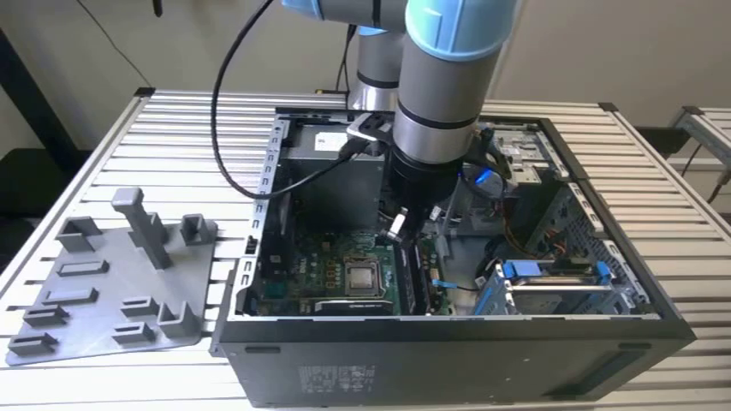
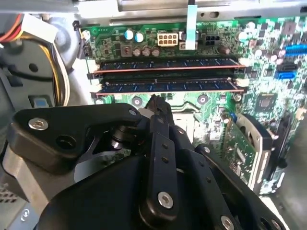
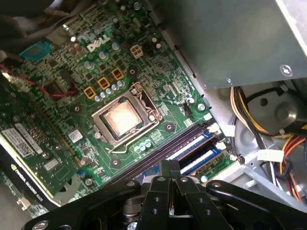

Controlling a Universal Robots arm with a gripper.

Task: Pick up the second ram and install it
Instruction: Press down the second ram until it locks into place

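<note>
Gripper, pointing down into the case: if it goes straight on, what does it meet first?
Most likely the memory sticks seated in the slots on the green circuit board, just ahead of the gripper; depth is hard to judge.

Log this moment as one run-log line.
gripper: shut, inside computer case, just above the RAM slots | second ram: lying in its slot beside the other stick | grey tray: outside the case

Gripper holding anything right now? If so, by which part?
Nothing held. The gripper is shut, tips beside the already seated memory stick.
</note>
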